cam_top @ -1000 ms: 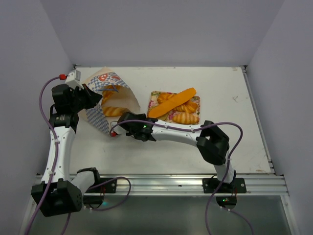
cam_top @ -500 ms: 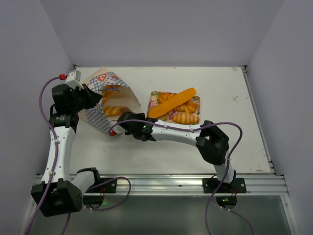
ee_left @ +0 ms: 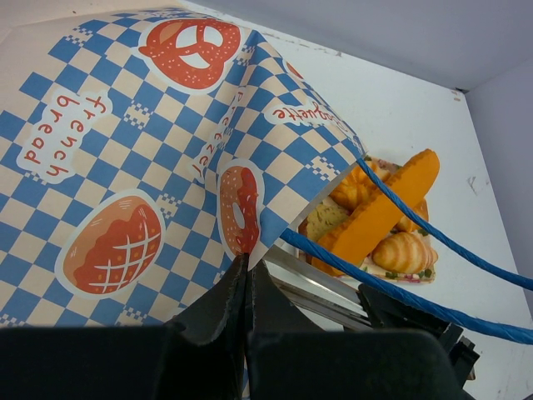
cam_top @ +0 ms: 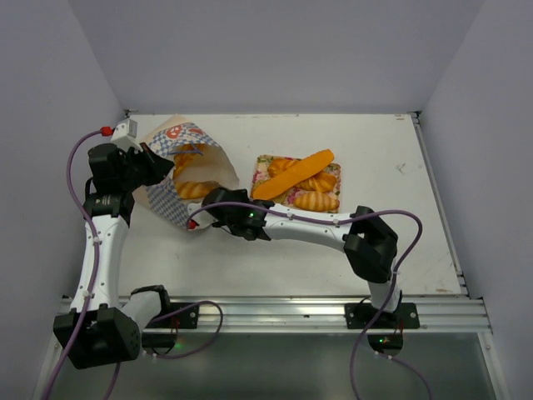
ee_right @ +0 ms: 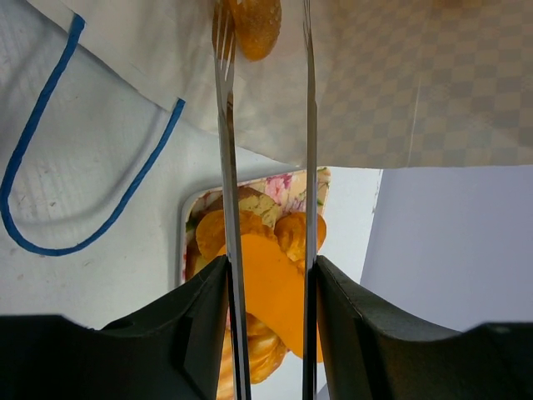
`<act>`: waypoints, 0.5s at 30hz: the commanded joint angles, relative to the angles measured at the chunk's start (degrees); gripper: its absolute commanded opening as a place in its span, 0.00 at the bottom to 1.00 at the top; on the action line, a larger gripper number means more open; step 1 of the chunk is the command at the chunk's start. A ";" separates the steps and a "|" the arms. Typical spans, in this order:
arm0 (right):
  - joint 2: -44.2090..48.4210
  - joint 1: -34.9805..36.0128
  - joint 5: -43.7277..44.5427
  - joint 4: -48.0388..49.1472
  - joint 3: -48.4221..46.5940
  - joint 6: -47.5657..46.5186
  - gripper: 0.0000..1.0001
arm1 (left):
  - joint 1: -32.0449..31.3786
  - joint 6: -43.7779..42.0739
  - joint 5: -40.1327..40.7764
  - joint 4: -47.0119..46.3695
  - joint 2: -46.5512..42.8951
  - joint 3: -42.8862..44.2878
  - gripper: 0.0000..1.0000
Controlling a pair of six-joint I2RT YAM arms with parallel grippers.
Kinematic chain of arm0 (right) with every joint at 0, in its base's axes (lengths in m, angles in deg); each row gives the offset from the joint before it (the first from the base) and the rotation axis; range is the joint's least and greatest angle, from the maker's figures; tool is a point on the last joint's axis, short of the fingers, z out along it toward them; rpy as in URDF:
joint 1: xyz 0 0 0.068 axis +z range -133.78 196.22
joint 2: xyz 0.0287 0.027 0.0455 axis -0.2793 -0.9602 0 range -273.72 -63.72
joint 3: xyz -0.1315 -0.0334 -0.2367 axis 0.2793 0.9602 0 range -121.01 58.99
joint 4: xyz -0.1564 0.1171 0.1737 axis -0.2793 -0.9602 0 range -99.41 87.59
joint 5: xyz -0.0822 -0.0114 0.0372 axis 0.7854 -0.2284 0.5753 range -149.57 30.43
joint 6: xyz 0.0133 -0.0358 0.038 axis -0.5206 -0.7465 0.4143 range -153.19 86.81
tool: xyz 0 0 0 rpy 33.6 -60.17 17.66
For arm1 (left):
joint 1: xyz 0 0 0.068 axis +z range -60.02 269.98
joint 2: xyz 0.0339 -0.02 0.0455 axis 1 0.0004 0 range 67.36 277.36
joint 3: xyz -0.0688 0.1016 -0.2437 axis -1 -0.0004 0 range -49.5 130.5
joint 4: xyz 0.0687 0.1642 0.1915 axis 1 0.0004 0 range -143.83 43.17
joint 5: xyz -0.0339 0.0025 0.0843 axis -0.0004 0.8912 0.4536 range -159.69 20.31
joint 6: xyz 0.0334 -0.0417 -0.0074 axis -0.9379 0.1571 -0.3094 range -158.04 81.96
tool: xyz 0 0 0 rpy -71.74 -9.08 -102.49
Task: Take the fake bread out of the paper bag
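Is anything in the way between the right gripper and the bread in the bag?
Nothing visible is. The left gripper pinches the paper bag at its edge, the mouth gapes, and the bread sits right at the open right gripper.

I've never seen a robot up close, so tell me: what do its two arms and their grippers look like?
Both the left arm and right arm have white tube links between chunky black joints, each trailed by a purple-grey cable. The left gripper has black wedge fingers; the right gripper carries long thin metal prongs, one fork-tipped.
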 commanded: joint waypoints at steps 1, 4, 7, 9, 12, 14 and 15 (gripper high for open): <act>3.31 -0.19 0.51 2.95 0.09 -0.41 0.47 | 0.46 0.49 -1.01 -0.83 -0.75 1.93 0.00; 2.96 -0.10 0.16 2.43 0.27 -0.07 0.47 | 0.46 0.49 -1.01 -0.83 -0.75 2.02 0.00; 2.61 0.07 -0.45 1.90 0.53 0.46 0.47 | 0.46 0.40 -1.01 -0.75 -0.84 2.02 0.00; 2.69 0.42 -0.81 1.63 0.70 0.64 0.47 | 0.46 0.22 -0.92 -0.66 -0.84 2.02 0.00; 2.34 0.78 -0.90 1.90 1.14 0.64 0.47 | 0.46 0.13 -0.84 -0.66 -0.84 2.02 0.00; 2.17 0.86 -0.81 1.81 0.97 0.64 0.47 | 0.46 0.22 -0.92 -0.66 -0.92 2.02 0.00; 1.82 0.87 -0.81 1.81 0.88 0.55 0.47 | 0.46 0.22 -1.01 -0.66 -0.84 2.02 0.00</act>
